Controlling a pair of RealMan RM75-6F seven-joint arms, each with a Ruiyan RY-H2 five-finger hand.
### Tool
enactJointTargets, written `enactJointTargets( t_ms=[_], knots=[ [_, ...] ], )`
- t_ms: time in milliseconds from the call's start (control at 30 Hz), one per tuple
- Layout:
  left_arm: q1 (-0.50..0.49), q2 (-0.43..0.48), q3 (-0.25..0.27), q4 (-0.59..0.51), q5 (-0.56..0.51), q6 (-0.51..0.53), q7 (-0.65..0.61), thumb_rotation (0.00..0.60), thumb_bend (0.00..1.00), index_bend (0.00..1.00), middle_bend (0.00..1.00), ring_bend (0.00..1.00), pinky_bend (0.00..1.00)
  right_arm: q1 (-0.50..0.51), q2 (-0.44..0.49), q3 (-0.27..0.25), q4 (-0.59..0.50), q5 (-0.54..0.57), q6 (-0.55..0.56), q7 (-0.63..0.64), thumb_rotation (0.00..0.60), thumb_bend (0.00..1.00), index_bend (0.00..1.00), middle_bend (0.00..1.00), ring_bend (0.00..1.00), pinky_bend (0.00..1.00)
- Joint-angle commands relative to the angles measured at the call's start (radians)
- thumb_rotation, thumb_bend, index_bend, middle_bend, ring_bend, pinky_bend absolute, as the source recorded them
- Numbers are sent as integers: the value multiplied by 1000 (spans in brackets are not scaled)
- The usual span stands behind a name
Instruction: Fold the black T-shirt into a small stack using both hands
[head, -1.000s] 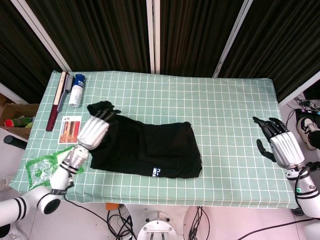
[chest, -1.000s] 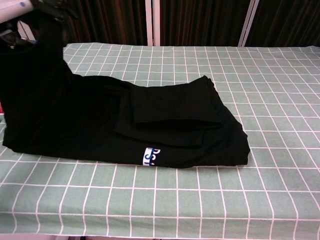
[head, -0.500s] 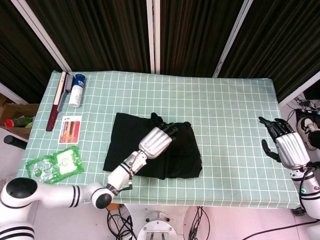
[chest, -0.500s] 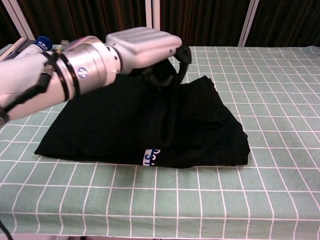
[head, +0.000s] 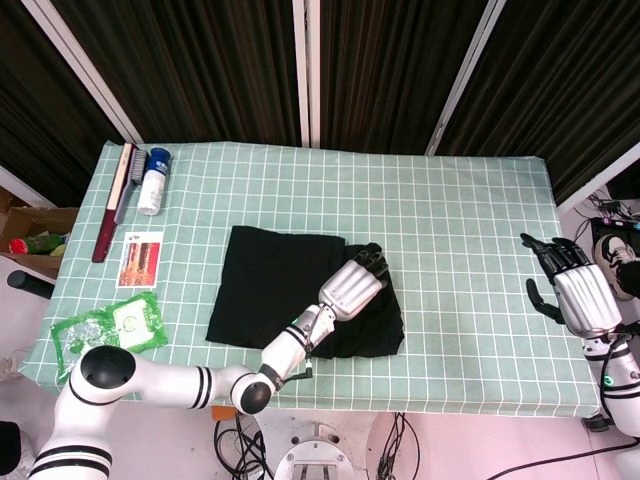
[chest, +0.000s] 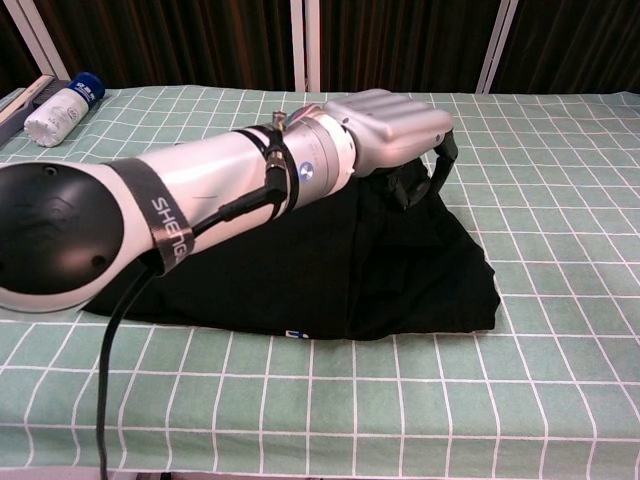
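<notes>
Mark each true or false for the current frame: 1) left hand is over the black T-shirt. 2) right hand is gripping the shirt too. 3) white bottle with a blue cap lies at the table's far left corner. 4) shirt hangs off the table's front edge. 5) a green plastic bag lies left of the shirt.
1) True. The left hand is over the right part of the black T-shirt, fingers curled down at the fabric.
2) False. The right hand is off past the table's right edge, holding nothing, fingers apart.
3) True. The white bottle lies there beside a brush.
4) False. The shirt lies wholly on the table.
5) True. The green plastic bag lies near the front left corner.
</notes>
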Motion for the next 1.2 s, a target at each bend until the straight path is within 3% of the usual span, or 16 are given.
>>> enactJointTargets(
  t_ms=[33, 167, 333, 600, 733, 1033, 1200],
  knots=[
    [12, 25, 24, -26, 12, 26, -3, 600, 538, 408, 174, 85, 174, 1, -1, -6, 1, -3, -9, 1, 600, 493, 116, 257, 253, 235],
    [80, 101, 58, -100, 52, 107, -44, 600, 304, 276, 155, 85, 174, 14, 1, -34, -1, -26, -54, -13, 600, 456, 129, 259, 252, 237],
    [211, 239, 118, -204, 131, 243, -130, 600, 200, 239, 153, 85, 174, 63, -28, -70, 9, -84, -132, -51, 600, 236, 167, 265, 247, 238],
    [415, 421, 236, -288, 254, 415, -272, 600, 159, 239, 153, 85, 174, 182, -123, -72, 50, -146, -254, -103, 600, 197, 259, 268, 244, 237],
    [494, 468, 274, -295, 300, 472, -350, 600, 157, 240, 153, 85, 174, 256, -191, -55, 73, -168, -304, -104, 600, 285, 293, 274, 243, 237],
    [629, 477, 337, -253, 413, 565, -469, 600, 153, 246, 153, 85, 174, 448, -370, -25, 199, -215, -428, -116, 600, 322, 315, 278, 243, 234],
    [685, 482, 339, -241, 422, 582, -530, 600, 146, 246, 153, 85, 174, 526, -459, -34, 292, -222, -481, -101, 600, 268, 315, 266, 222, 218]
  ],
)
